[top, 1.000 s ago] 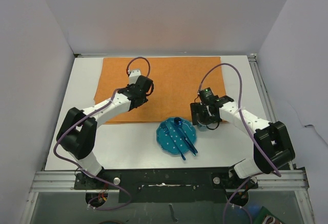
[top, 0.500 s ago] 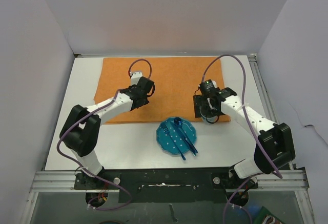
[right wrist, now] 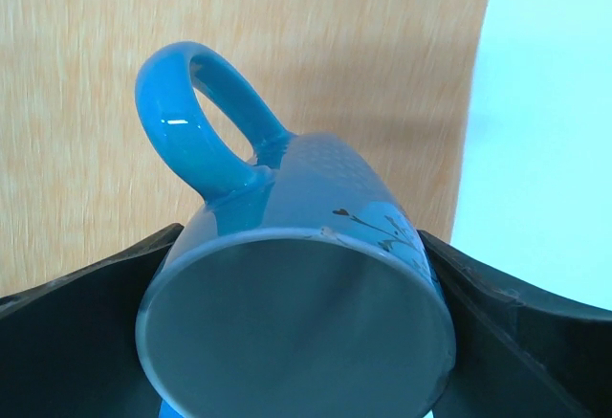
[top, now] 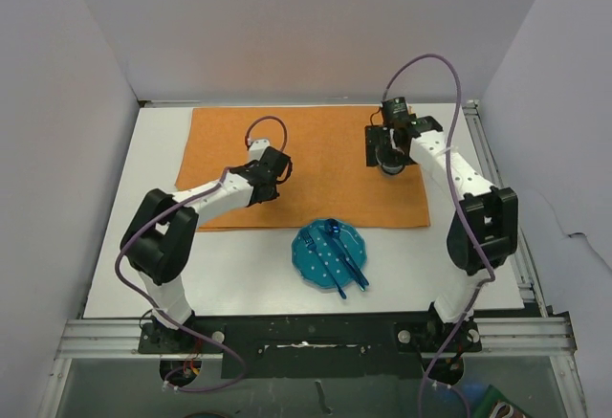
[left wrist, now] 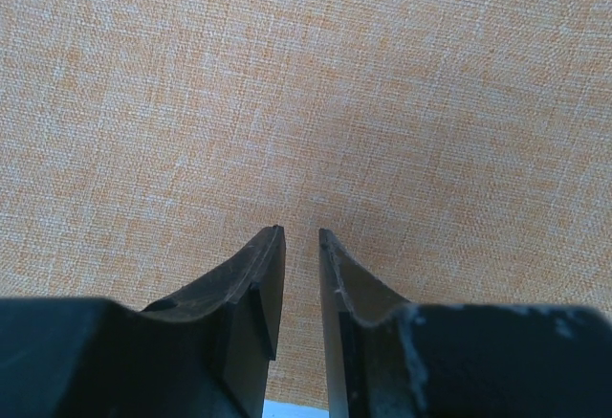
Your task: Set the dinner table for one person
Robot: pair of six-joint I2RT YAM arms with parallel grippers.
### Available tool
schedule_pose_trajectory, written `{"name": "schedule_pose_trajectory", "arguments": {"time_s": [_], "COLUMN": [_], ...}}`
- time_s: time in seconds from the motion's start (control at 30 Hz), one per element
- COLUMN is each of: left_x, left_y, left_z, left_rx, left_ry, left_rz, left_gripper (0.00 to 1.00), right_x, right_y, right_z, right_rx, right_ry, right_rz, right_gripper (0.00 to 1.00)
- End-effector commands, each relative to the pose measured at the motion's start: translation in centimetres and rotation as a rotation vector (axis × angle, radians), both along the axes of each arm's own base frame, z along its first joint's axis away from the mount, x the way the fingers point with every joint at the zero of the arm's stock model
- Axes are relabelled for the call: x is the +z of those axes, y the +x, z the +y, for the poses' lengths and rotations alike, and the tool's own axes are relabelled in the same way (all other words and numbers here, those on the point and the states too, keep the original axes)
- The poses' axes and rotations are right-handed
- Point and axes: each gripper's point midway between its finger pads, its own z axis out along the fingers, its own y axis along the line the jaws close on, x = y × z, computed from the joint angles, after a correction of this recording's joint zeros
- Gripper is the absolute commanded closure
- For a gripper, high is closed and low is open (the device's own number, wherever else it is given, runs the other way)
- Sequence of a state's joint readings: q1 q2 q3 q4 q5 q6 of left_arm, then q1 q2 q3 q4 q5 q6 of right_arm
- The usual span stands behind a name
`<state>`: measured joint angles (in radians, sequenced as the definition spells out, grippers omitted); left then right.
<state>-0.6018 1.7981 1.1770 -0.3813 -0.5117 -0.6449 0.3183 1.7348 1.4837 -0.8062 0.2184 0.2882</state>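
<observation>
The white dinner table carries an orange cloth across its far half. My right gripper is shut on a blue mug, holding it over the cloth's far right part near its right edge; the mug also shows in the top view. A blue dotted plate with blue cutlery lying on it sits on the table just in front of the cloth. My left gripper hovers low over the cloth's left part, its fingers nearly closed and empty.
Walls enclose the table on three sides. A metal rail runs along the near edge by the arm bases. In the right wrist view the cloth's right edge meets bare table.
My right arm has carried the mug from near the plate to the far right of the cloth. My left gripper has come down slightly lower over the cloth.
</observation>
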Motion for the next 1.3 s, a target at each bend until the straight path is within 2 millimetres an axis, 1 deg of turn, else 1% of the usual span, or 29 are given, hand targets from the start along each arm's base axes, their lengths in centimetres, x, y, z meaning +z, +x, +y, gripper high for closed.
{"name": "schedule_pose_trajectory", "arguments": {"time_s": [0.0,0.07,0.1,0.23,0.33,0.4,0.47,0.57,0.6,0.73,0.83,1.13,1.17,1.27], "left_x": [2.4,2.3,2.3,1.7,1.1,0.7,0.0,-1.0,-1.6,-2.3,-2.5,-2.8,-2.7,-2.9], "left_y": [1.7,1.7,1.7,1.5,1.4,1.3,1.3,1.3,1.3,1.5,1.8,2.1,2.2,2.2], "left_z": [-1.2,-1.2,-1.2,-1.1,-0.7,-0.5,-0.5,-0.6,-0.7,-1.2,-1.4,-1.9,-1.9,-2.0], "left_rx": [-0.022,-0.028,-0.028,-0.028,-0.025,-0.024,-0.026,-0.027,-0.032,-0.043,-0.045,-0.059,-0.058,-0.061], "left_ry": [-0.013,-0.010,-0.007,0.012,0.034,0.049,0.058,0.069,0.071,0.071,0.068,0.063,0.063,0.063], "left_rz": [-0.052,-0.044,-0.039,-0.013,0.000,0.009,0.021,0.041,0.053,0.071,0.072,0.081,0.080,0.084], "left_gripper": [0.79,0.79,0.79,0.79,0.79,0.79,0.79,0.79,0.79,0.80,0.80,0.81,0.81,0.81], "right_x": [3.7,3.4,3.6,3.0,2.5,2.3,1.9,0.9,0.2,-2.4,-3.6,-4.8,-4.9,-5.2], "right_y": [8.2,10.8,12.1,17.1,19.6,20.6,21.1,21.3,21.3,21.0,20.8,20.5,20.4,20.1], "right_z": [-1.7,-2.2,-2.3,-2.5,-2.2,-1.8,-1.7,-1.6,-1.5,-1.6,-1.7,-2.5,-2.6,-2.8], "right_rx": [0.006,0.014,0.023,0.056,0.084,0.101,0.103,0.103,0.107,0.106,0.108,0.100,0.100,0.098], "right_ry": [0.023,0.023,0.031,0.059,0.103,0.143,0.172,0.188,0.192,0.194,0.190,0.202,0.206,0.218], "right_rz": [-0.172,-0.180,-0.188,-0.215,-0.247,-0.259,-0.263,-0.255,-0.243,-0.192,-0.169,-0.138,-0.133,-0.122], "right_gripper": [1.00,1.00,1.00,1.00,1.00,1.00,1.00,1.00,1.00,1.00,1.00,1.00,0.89,0.38]}}
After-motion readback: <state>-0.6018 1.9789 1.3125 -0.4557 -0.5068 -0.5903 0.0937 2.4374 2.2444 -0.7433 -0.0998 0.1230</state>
